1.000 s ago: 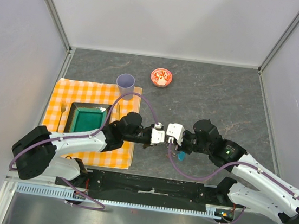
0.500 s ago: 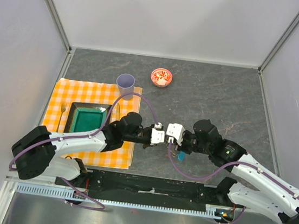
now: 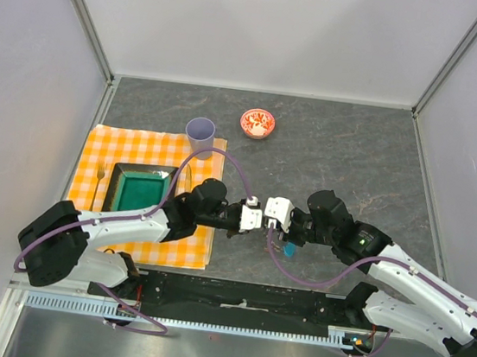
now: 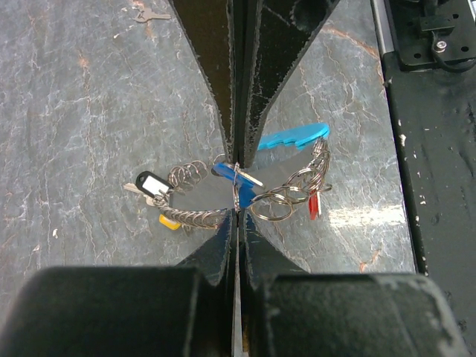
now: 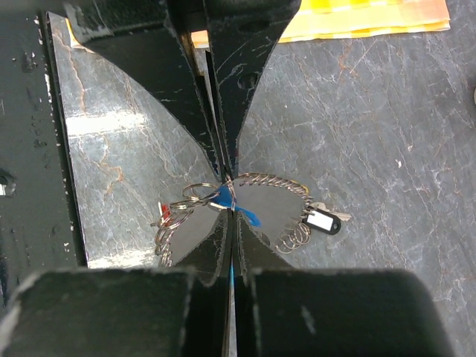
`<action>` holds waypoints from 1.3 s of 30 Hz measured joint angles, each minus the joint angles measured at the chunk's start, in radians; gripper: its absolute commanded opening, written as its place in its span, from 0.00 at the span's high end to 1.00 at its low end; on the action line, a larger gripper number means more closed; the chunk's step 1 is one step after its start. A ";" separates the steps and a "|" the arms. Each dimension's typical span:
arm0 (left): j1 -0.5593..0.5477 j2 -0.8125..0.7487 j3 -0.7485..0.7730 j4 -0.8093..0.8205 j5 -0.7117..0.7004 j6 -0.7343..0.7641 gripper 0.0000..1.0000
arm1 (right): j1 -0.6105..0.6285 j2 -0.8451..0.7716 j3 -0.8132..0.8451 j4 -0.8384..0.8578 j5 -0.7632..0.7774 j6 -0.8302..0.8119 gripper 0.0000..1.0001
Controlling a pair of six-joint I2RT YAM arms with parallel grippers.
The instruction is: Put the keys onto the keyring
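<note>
A grey stone-patterned table filled the overhead view. An orange checked cloth bearing a green tray lay at eight o'clock. A lilac cup stood at ten o'clock and a small red-and-white bowl at twelve.

At six o'clock, near the front edge, the left gripper and right gripper stood tip to tip, each with its jaws pressed fully together. Directly beneath them the keyring, a loop of linked grey rings, rested on the table. In the left wrist view its blue crescent fob sat at two o'clock.

A blue-headed key sat right at the touching tips. A red key was at four o'clock, and a black-and-white tag and yellow head at eight. Whether either gripper pinched a ring or the blue-headed key could not be told. One loose key lay well apart at eleven o'clock.

The loop looked light, limp and slippery, likely to sag and slide. The firm plastic heads seemed the best hold for a key, and a single ring's edge for the loop.
</note>
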 measured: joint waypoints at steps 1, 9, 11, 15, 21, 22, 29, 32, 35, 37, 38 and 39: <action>0.000 -0.001 0.000 -0.003 0.002 0.000 0.98 | 0.000 0.001 0.000 0.000 -0.003 0.000 1.00; 0.000 -0.009 0.000 -0.020 0.006 0.002 0.98 | -0.001 0.006 0.000 -0.001 -0.022 0.000 1.00; 0.000 -0.012 0.000 -0.025 0.006 0.004 0.98 | -0.001 0.008 0.000 0.001 -0.027 0.000 1.00; -0.003 -0.018 -0.001 -0.031 0.005 0.008 0.98 | -0.001 0.009 0.000 0.000 -0.036 0.000 1.00; -0.008 -0.022 -0.002 -0.035 -0.002 0.008 0.98 | -0.001 0.009 0.000 0.000 -0.044 0.000 1.00; -0.010 -0.023 -0.002 -0.035 -0.003 0.008 0.98 | -0.001 0.009 0.000 0.000 -0.047 0.000 1.00; -0.017 -0.030 -0.005 -0.035 -0.018 0.008 0.98 | -0.001 0.009 0.000 -0.002 -0.058 -0.001 1.00; -0.021 -0.032 -0.005 -0.036 -0.023 0.009 0.98 | -0.001 0.008 0.000 -0.003 -0.060 -0.001 1.00; -0.027 -0.035 -0.005 -0.042 -0.029 0.013 0.98 | -0.001 0.008 0.000 -0.006 -0.062 -0.003 1.00; -0.032 -0.039 -0.005 -0.044 -0.037 0.017 0.98 | -0.001 0.007 0.000 -0.007 -0.066 -0.005 1.00; -0.034 -0.040 -0.005 -0.046 -0.042 0.019 0.98 | -0.001 0.006 0.000 -0.008 -0.067 -0.005 1.00; -0.037 -0.042 -0.005 -0.047 -0.047 0.021 0.98 | -0.001 0.006 0.000 -0.009 -0.070 -0.007 1.00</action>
